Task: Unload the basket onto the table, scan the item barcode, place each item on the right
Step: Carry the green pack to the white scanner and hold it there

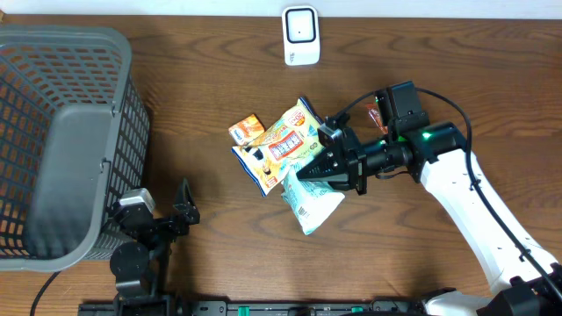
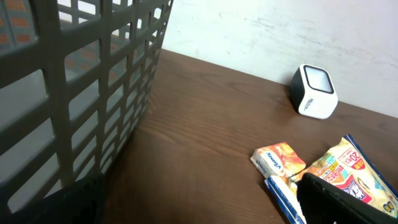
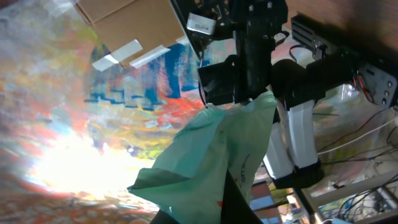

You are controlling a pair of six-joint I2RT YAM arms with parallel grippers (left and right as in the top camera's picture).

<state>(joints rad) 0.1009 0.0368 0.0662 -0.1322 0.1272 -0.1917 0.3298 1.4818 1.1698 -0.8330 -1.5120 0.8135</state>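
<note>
Just right of frame centre, the right end effector (image 1: 297,175) was clamped on the pale green plastic pouch (image 1: 312,209), a thin hold that might let it twist, turning its barcode away from the white box-shaped scanner (image 1: 299,35).

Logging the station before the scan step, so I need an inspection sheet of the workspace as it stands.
Surface: brown wooden table, no spills seen.
Job's things: white scanner at the far edge; pale green bag in the right gripper.
Clutter: yellow snack bag, small orange packet, grey basket.
Grippers: left gripper open, empty, by the basket; right gripper shut on the bag.
Cables: black cable loops above the right arm.
Surroundings: pale wall behind the table.
</note>
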